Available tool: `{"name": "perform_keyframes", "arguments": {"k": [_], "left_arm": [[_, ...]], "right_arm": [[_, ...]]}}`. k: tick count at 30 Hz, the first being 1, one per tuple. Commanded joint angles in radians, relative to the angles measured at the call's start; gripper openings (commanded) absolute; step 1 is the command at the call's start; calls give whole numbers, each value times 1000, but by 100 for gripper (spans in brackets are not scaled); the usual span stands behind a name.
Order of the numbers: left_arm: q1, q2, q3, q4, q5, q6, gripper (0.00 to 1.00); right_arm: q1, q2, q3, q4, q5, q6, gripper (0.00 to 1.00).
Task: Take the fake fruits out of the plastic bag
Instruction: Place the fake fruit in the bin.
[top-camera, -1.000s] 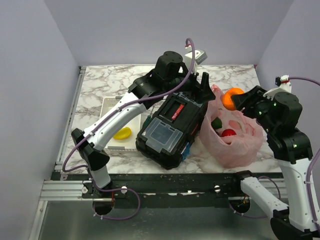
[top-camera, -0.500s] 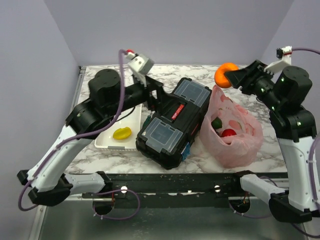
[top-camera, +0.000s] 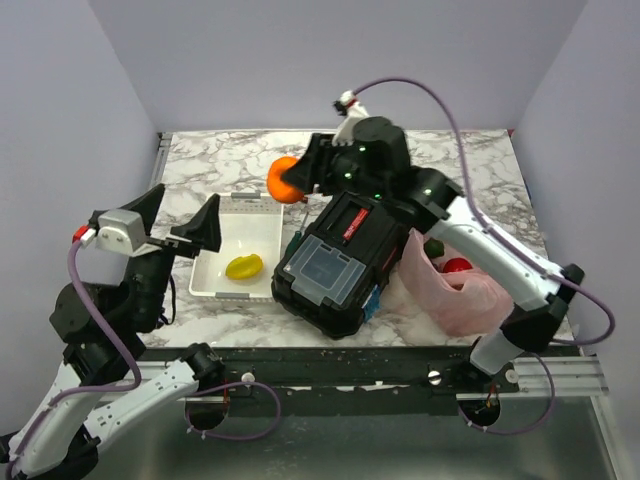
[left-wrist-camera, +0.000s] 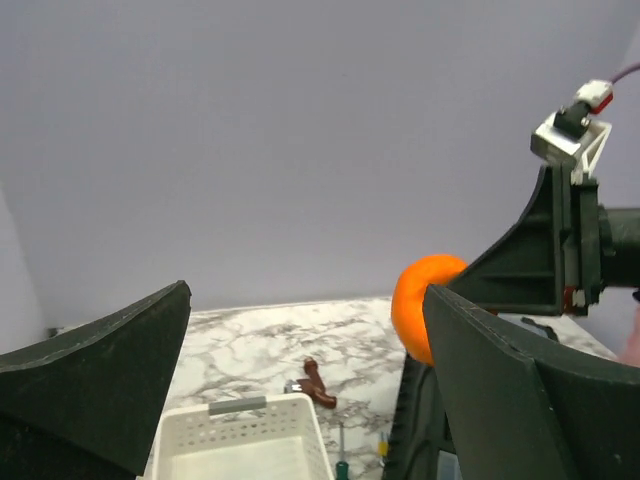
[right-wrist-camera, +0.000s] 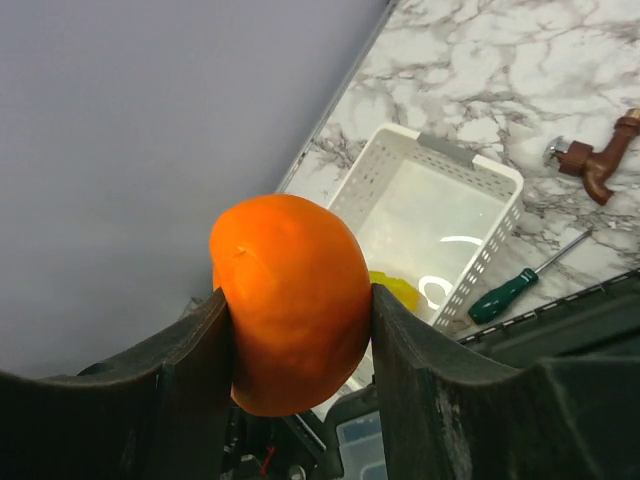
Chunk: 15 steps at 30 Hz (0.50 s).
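The right pincer is clamped on the orange, one finger on each side of it. It holds the orange up in the air, over the far right corner of the white tray and just left of the black toolbox. Seen from the right wrist, the orange looks a bit taller than it is wide, and its long way runs up and down between the fingers. The left pincer is up in the air at the near left, its fingers wide apart with nothing in them, pointing to the far side. A yellow fruit lies in the tray with its long way going left to right. The plastic bag sits slumped on the bench to the right of the toolbox, with its mouth facing up. A red apple and a green fruit show inside it.
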<state>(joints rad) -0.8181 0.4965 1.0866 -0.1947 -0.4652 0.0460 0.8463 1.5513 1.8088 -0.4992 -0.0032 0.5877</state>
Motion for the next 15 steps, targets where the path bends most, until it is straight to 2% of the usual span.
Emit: {"name": "perform_keyframes", "arguments": {"k": [1, 4, 12, 15], "left_arm": [[2, -95, -124, 231, -170, 124, 99], [2, -124, -138, 239, -158, 116, 99], [13, -133, -201, 307, -166, 141, 99], [34, -116, -194, 291, -151, 123, 99]], "right_arm": [[110, 147, 89, 29, 203, -75, 21], [174, 268, 161, 17, 313, -151, 21], [204, 544, 336, -63, 327, -180, 23], [215, 616, 360, -63, 363, -197, 27]]}}
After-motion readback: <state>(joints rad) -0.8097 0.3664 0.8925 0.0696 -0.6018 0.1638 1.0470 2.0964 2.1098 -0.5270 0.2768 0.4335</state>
